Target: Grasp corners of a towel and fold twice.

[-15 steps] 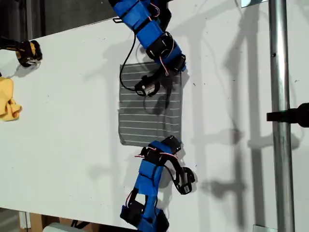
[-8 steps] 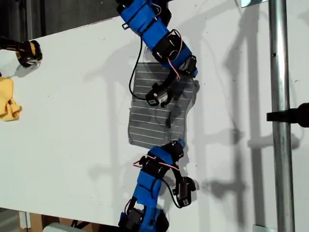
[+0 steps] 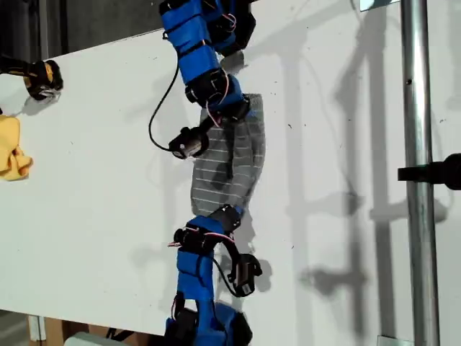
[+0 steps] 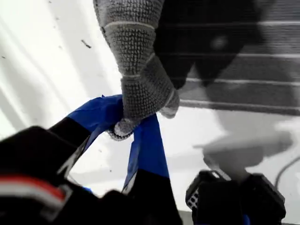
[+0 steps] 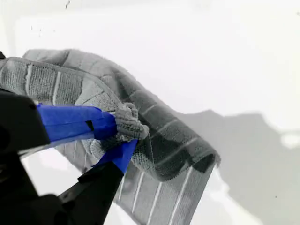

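The towel (image 3: 229, 169) is dark grey with thin white stripes and lies mid-table in the exterior view, its right edge lifted and bunched leftward. My first gripper (image 4: 125, 123) is shut on one corner (image 4: 140, 89), and the cloth rises away from its blue fingertips. My second gripper (image 5: 121, 132) is shut on another corner (image 5: 129, 123), with the towel doubled over behind it. In the exterior view one blue arm's gripper (image 3: 232, 109) pinches the towel's far end and another arm's gripper (image 3: 225, 214) pinches its near end. The wrist views do not settle which arm is which.
A yellow cloth (image 3: 13, 148) lies at the exterior view's left edge, with a black-and-yellow object (image 3: 41, 78) beyond it. A metal pole (image 3: 418, 173) with a black clamp stands on the exterior view's right. The white table's (image 3: 94, 216) near edge runs along the bottom.
Both arms have swung toward the exterior view's left, dragging the towel's right edge up and over. The towel went from a flat square to a narrow, bunched strip.
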Available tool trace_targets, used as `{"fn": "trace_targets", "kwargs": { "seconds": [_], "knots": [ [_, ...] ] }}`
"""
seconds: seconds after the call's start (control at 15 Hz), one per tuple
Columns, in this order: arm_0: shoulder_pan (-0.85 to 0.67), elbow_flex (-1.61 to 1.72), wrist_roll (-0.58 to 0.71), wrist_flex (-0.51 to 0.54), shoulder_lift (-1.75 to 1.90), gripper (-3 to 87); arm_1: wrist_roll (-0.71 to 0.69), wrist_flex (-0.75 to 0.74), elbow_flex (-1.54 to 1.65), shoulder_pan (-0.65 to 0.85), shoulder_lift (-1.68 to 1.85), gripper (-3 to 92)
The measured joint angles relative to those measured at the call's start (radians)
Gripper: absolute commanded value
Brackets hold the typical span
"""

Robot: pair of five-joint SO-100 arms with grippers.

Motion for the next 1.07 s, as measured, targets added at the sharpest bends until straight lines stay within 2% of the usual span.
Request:
{"fn": "trace_targets", "kwargs": {
  "seconds": [0.47, 0.73, 1.07],
  "knots": [
    [-0.325, 0.000, 0.183, 0.025, 0.000, -2.4, -0.175, 0.003, 0.178, 0.483, 0.250, -0.1],
    [-0.425, 0.000, 0.233, -0.005, 0.000, -2.3, -0.268, 0.021, 0.178, 0.655, 0.328, -0.1],
    [-0.469, -0.035, 0.270, -0.051, 0.000, -2.3, -0.310, 0.025, 0.176, 0.747, 0.341, -0.1]
  ]
}}
